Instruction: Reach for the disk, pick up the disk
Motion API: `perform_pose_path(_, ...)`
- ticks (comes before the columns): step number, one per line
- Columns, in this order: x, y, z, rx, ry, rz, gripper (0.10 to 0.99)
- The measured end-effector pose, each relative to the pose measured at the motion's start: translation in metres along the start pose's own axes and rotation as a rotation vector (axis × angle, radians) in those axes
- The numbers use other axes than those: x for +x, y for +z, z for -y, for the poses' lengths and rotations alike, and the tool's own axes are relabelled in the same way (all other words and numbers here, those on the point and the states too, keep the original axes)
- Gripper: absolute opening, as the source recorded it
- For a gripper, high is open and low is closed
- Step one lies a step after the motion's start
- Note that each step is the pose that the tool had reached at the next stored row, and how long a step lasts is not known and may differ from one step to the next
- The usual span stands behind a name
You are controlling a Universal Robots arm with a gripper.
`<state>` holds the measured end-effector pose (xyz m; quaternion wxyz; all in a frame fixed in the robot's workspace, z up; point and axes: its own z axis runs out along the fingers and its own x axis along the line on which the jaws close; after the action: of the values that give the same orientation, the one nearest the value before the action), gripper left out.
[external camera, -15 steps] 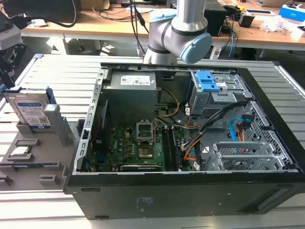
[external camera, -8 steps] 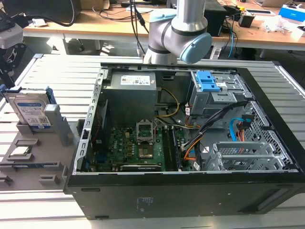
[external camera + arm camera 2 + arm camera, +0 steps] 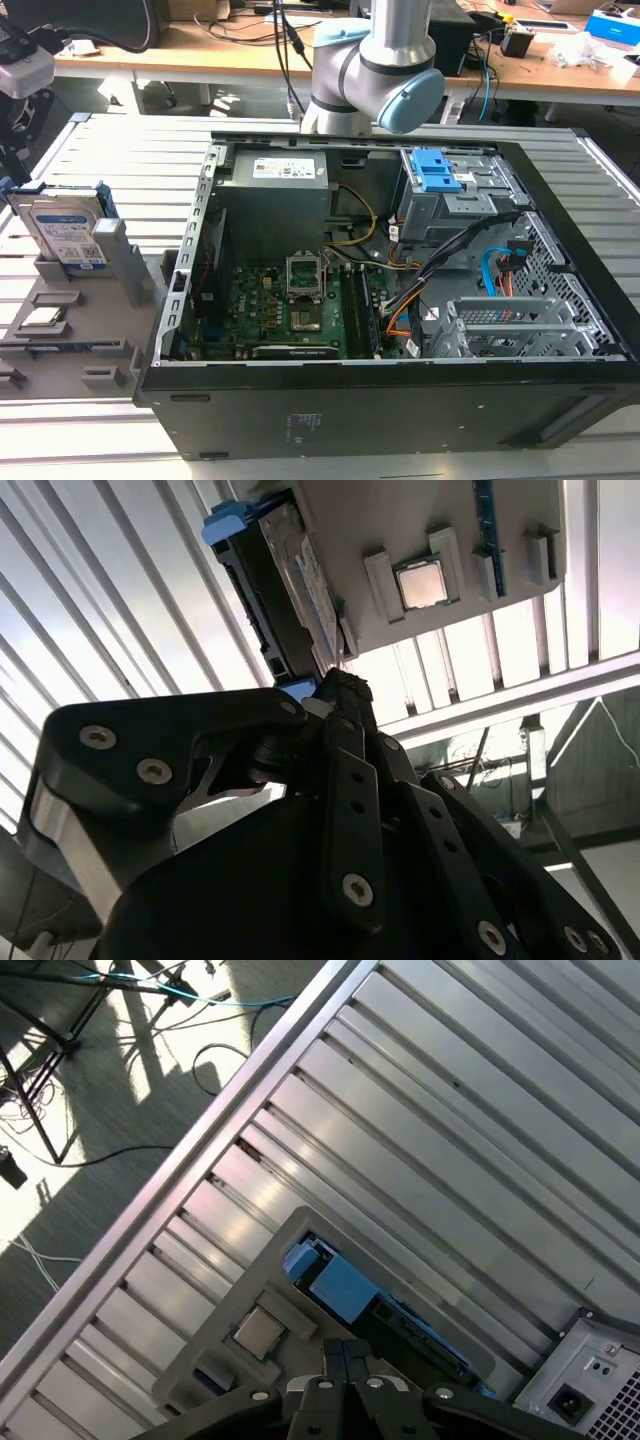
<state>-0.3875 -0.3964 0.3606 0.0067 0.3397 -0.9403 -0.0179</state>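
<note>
The disk [image 3: 62, 232] stands on its edge in a slot of a grey holder tray [image 3: 70, 350] at the exterior view's left. Its white-and-blue label faces the camera and its blue frame runs along the sides. A small square silver chip [image 3: 40, 318] lies flat in a shallow recess of the same tray, in front of the disk, toward the lower left of the frame. The tray rests on a slatted metal counter [image 3: 130, 150].

In the second wrist view the gripper [image 3: 338, 685] has its dark jaws together with nothing between them. The tips point toward the blue-framed end of the disk and are near it. Whether they touch it I cannot tell.

An open black computer case [image 3: 400, 410] takes up the centre and right of the exterior view. Inside it lie a green motherboard [image 3: 290, 310], a grey power supply [image 3: 275, 195] toward the back, and bundled cables [image 3: 440, 260]. A metal drive cage [image 3: 455, 205] with blue latch tabs [image 3: 435, 170] sits at the upper right. The arm [image 3: 370, 70] rises behind the case at the top centre.
</note>
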Motion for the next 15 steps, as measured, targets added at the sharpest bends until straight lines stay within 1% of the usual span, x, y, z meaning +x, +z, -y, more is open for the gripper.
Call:
perform_pose_path(5, 0.0000, 0.0000, 0.0000, 0.000, -0.043, -0.0016, 0.106)
perform_pose_path(7, 0.0000, 0.0000, -0.0001, 0.000, -0.070, -0.0026, 0.106)
perform_pose_path(11, 0.0000, 0.0000, 0.0000, 0.000, -0.097, -0.0037, 0.106)
perform_pose_path(15, 0.0000, 0.0000, 0.0000, 0.000, -0.149, -0.0056, 0.106)
